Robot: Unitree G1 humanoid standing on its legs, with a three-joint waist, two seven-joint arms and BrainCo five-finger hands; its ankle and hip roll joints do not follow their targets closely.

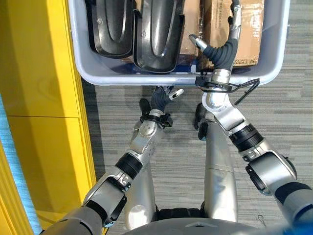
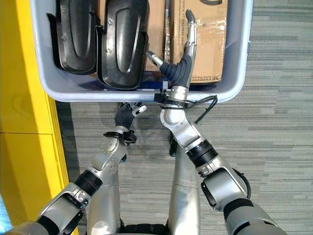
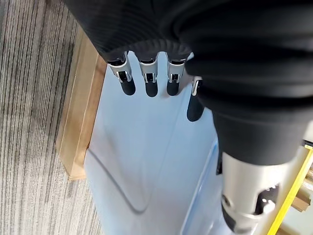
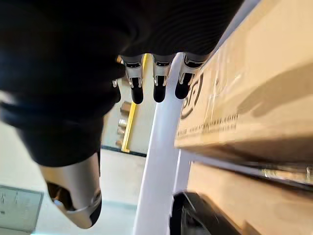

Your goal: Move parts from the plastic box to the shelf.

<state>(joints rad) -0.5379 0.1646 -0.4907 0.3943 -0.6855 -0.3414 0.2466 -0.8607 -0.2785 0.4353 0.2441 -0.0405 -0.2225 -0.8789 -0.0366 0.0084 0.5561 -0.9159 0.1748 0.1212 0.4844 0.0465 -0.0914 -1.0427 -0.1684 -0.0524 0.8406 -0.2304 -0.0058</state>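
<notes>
The right hand reaches over the near rim of the plastic box, its fingers stretched straight along the face of a cardboard carton and its thumb spread toward the box's middle; it grips nothing. The left hand hangs just outside the box, below the near wall, its fingers loosely extended and holding nothing; in its wrist view the fingertips hover close to the pale plastic wall. Inside the box, two black moulded parts lie side by side at the end nearest the yellow shelf, the nearer one just beside the right hand's thumb. A second carton lies between the parts and the first carton.
</notes>
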